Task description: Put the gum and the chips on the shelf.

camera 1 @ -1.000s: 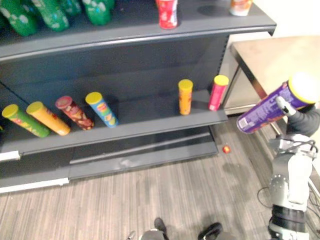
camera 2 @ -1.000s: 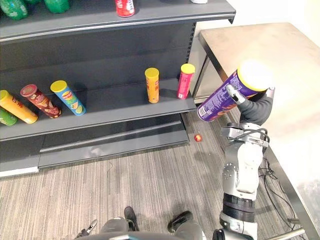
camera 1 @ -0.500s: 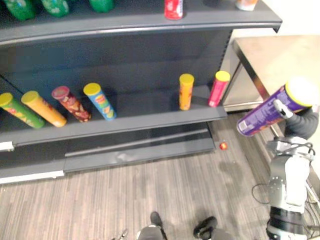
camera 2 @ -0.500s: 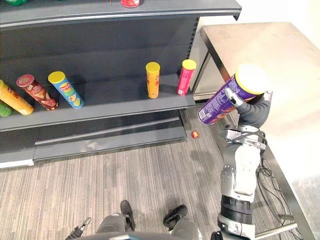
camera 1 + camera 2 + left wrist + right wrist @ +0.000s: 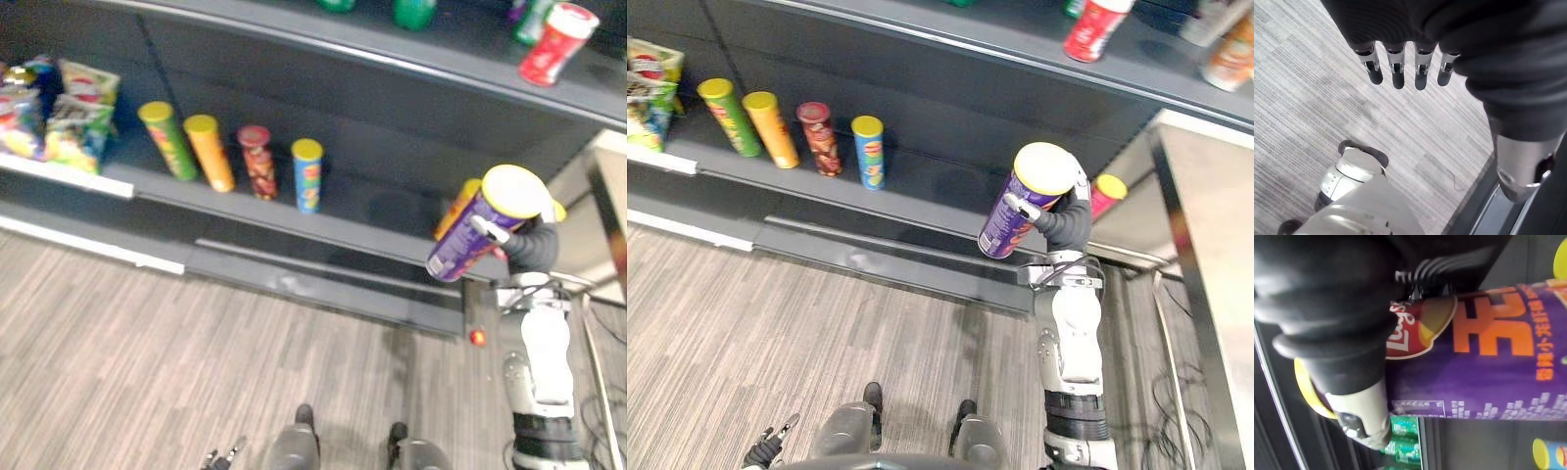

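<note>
A purple chips can [image 5: 478,231] with a yellow lid is held tilted, lid uppermost, in my right hand [image 5: 530,245], whose fingers and thumb are curled round it [image 5: 1484,372]. It hangs in front of the right end of the dark lower shelf [image 5: 372,220], just above the shelf's front edge. Partly behind it stand an orange can [image 5: 456,206] and a pink can [image 5: 1104,193]. My left hand [image 5: 1396,73] hangs over the floor with straight fingers and holds nothing.
On the same shelf stand green [image 5: 167,137], orange [image 5: 209,150], red [image 5: 257,160] and blue [image 5: 308,173] cans, with snack bags [image 5: 59,108] at the left. A red can [image 5: 554,44] stands on the upper shelf. A small red ball [image 5: 477,337] lies on the floor.
The camera has swung left, so the shelf's left part now shows. My right hand has carried the purple can up against the shelf's right end and turned it more upright.
</note>
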Controlling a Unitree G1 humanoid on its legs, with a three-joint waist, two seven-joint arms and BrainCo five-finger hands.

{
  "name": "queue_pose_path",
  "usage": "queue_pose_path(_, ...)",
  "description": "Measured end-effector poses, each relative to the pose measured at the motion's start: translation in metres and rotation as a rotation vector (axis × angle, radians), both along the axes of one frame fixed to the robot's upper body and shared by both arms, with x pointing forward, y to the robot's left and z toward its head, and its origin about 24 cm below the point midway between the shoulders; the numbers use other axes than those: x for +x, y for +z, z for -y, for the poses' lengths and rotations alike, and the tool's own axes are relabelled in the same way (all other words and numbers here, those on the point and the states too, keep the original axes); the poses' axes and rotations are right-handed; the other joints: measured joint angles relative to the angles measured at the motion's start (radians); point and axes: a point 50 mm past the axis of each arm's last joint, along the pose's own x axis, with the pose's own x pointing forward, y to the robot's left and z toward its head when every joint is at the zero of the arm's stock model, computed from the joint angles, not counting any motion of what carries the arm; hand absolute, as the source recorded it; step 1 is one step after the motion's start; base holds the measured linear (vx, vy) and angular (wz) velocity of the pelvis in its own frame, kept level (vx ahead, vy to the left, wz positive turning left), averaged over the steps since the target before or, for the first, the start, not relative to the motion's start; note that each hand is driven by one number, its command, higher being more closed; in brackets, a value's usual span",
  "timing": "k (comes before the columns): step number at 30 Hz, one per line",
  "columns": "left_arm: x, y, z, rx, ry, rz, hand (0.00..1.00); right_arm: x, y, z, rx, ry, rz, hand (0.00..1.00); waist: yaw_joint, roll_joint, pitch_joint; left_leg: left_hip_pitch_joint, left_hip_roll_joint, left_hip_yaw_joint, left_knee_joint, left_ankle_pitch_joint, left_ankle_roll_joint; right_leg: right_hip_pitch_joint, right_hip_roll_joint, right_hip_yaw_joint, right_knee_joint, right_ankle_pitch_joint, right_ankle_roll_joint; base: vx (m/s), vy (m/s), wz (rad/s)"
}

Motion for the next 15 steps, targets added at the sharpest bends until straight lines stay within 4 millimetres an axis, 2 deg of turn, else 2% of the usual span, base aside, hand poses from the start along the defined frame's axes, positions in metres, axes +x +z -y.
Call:
queue_pose_path(2,-0.001,-0.001,0.003,-0.009,0.005,0.0,0.0,0.0,0.003,-0.004,-0.001,0.017,0.012,1.0,-0.001,0.015,-0.002,-0.024,0.009,-0.033,-0.003,0.006,-0.015,-0.003,0.024,0.02,-0.021,-0.002,0.002,0.14,-0.122,0.47)
queue_pose_path(6,-0.003,-0.004,0.01,-0.034,0.029,-0.005,0.0,-0.002,0.001,-0.001,0.008,0.01,0.006,1.0,-0.005,0.015,-0.002,0.002,0.023,-0.079,-0.104,0.063,-0.05,0.034,0.044,-0.024,-0.089,-0.002,0.002,0.1,-0.134,0.35)
queue_pose_path(9,-0.001,-0.005,0.014,-0.045,0.027,-0.002,0.0,-0.01,0.0,0.001,0.024,0.014,0.014,1.0,-0.022,0.012,-0.004,0.022,0.028,-0.115,-0.218,0.109,-0.063,0.052,0.051,-0.067,-0.129,-0.016,0.006,0.02,-0.107,0.39)
queue_pose_path(13,0.004,-0.005,0.014,-0.045,0.033,0.002,0.0,-0.021,-0.01,0.007,0.064,-0.02,-0.015,1.0,-0.054,0.021,-0.008,0.053,0.06,-0.08,-0.347,0.176,-0.063,0.062,0.062,-0.131,-0.153,-0.027,0.003,0.02,-0.098,0.4)
queue_pose_path(15,0.006,-0.006,0.015,-0.05,0.028,-0.001,0.0,-0.025,-0.016,0.012,0.069,-0.046,-0.039,1.0,-0.057,0.024,-0.01,0.059,0.071,-0.063,-0.347,0.208,-0.075,0.071,0.066,-0.137,-0.15,-0.027,0.003,0.04,-0.041,0.19)
